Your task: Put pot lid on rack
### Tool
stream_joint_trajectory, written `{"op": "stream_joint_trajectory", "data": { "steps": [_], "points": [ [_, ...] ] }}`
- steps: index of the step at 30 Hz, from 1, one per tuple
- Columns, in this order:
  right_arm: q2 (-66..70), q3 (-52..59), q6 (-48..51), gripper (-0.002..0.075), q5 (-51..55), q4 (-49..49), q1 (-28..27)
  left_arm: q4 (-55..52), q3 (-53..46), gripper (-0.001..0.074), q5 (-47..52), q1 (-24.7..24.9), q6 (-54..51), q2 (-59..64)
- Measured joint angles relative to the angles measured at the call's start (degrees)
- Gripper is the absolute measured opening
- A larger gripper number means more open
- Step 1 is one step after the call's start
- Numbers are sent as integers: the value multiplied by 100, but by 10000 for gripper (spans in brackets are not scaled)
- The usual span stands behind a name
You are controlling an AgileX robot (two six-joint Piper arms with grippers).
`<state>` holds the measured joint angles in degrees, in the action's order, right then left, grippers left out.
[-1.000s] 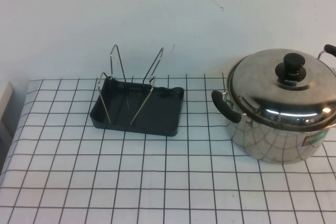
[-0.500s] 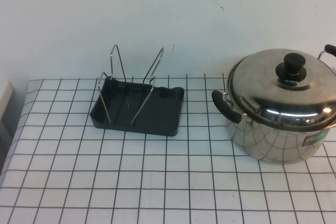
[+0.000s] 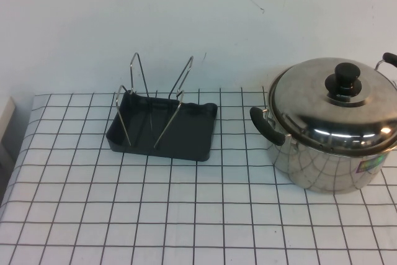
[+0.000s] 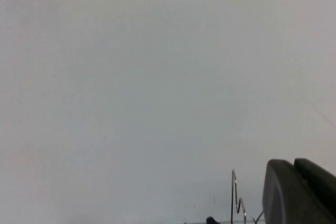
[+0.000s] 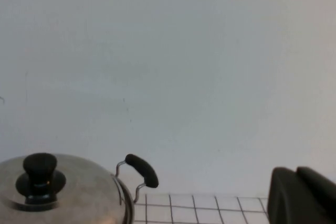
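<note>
The pot lid (image 3: 335,99), shiny domed steel with a black knob (image 3: 347,79), sits on the steel pot (image 3: 322,159) at the right of the table. It also shows in the right wrist view (image 5: 58,192). The rack (image 3: 164,130), a dark grey tray with upright wire loops, stands left of the pot at the back of the table. Its wire loops show in the left wrist view (image 4: 234,192). Neither gripper is in the high view. A dark part of my left gripper (image 4: 299,192) shows at its wrist view's edge, and a dark part of my right gripper (image 5: 302,195) at its own.
The table (image 3: 186,215) has a white cloth with a black grid. A white wall stands right behind the rack and pot. The pot's black side handles (image 3: 267,125) stick out to the left and the far right.
</note>
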<state>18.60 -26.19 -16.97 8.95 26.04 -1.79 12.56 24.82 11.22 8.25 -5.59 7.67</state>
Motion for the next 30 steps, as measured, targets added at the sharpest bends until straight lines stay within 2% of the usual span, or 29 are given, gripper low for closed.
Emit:
{"op": "stream_joint_trajectory", "data": {
  "steps": [4,6,11,16,18,19,25,27,30],
  "points": [
    [1029,-476,-12,-3,-38,-57,170,0,490,-2,412,0,-23,663],
    [1500,-556,-12,-3,-413,-58,296,30,565,-2,336,0,-23,972],
    [2826,-593,-25,-3,-2319,372,637,323,564,-3,-98,0,-23,1524],
    [4153,-593,-35,15,-4203,812,704,881,564,-3,-477,0,-11,1955],
    [4715,-593,-35,69,-4750,883,704,1117,564,-3,-654,0,-2,2094],
    [4991,-596,-35,120,-5063,895,704,1171,564,-3,-744,0,-2,2152],
    [6493,-811,175,524,-6184,492,713,1184,564,-3,-958,0,-2,2521],
    [6959,-1007,197,582,-6241,383,713,1184,564,-3,-968,0,-2,2618],
    [7486,-1378,235,616,-6270,368,713,1184,564,-3,-971,0,-2,2708]
  ]
}}
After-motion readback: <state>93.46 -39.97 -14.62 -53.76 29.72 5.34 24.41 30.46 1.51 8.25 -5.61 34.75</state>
